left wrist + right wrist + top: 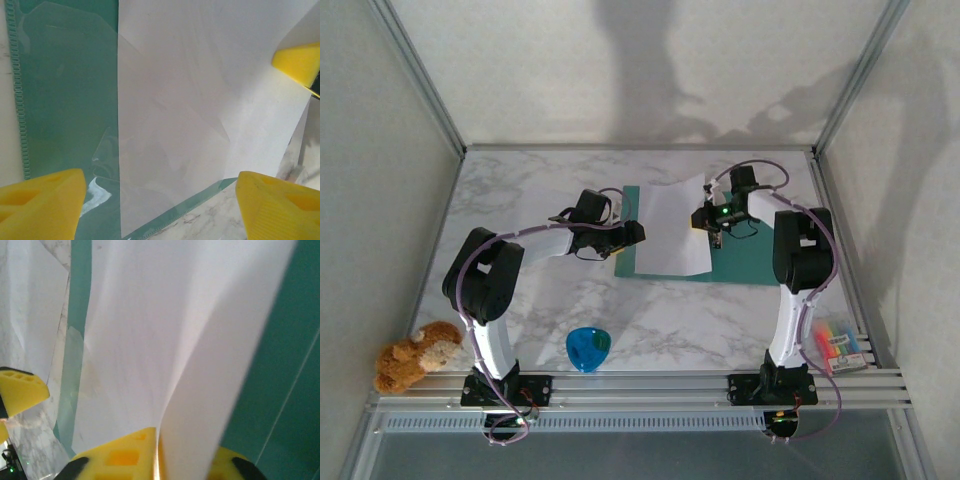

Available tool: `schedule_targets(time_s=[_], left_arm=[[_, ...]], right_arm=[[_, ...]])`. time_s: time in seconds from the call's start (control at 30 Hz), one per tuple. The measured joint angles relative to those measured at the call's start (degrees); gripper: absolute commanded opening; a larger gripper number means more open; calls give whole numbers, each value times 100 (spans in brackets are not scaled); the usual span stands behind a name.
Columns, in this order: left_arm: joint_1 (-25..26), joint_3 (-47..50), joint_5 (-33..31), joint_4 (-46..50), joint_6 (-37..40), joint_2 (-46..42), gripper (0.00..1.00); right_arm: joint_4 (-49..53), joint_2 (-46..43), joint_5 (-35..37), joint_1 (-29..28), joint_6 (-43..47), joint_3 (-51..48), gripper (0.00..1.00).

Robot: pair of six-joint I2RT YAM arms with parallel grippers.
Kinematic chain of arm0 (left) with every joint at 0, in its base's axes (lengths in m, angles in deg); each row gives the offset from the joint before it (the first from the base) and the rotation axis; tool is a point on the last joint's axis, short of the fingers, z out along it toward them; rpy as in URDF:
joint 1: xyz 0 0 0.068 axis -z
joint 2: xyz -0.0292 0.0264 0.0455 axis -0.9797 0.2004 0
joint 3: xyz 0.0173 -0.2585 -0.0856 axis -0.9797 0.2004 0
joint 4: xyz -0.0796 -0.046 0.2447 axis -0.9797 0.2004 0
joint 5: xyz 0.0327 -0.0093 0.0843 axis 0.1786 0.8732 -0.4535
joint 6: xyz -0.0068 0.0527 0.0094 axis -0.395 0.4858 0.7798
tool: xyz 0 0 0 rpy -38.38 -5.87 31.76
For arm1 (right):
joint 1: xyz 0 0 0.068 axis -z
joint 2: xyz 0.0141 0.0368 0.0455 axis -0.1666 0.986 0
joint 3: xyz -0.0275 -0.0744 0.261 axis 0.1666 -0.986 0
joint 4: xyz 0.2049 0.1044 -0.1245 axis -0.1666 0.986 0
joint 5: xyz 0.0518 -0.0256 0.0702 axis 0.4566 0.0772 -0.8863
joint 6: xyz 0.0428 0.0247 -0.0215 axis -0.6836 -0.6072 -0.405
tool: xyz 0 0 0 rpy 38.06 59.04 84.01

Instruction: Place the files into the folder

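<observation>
The teal folder (pixel 755 258) lies open and flat on the marble table, right of centre. The white files (pixel 672 228) rest across its left half, their right edge lifted. My right gripper (pixel 710 222) is shut on that raised edge; in the right wrist view the sheet (pixel 150 330) curls up between the yellow fingers (pixel 122 457). My left gripper (pixel 638 236) stands open at the folder's left edge, low over it. In the left wrist view its fingers (pixel 42 200) straddle the near corner of the files (pixel 200 100) and the folder (pixel 65 90).
A small blue cup (pixel 588 348) sits near the front edge between the arm bases. A brown plush toy (pixel 417 354) lies at the front left corner. A pack of coloured items (pixel 837 342) sits at the front right. Frame posts border the table.
</observation>
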Motion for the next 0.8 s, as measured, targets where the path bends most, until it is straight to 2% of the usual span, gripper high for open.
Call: schedule_targets(time_s=[0.13, 0.23, 0.8], left_arm=[[0, 0, 0, -2, 0, 0, 79], [0, 0, 0, -2, 0, 0, 79], [0, 2, -4, -2, 2, 0, 79]], right_arm=[[153, 111, 66, 0, -79, 175, 29], [321, 254, 48, 2, -63, 391, 32], [743, 767, -39, 192, -94, 1226, 36]])
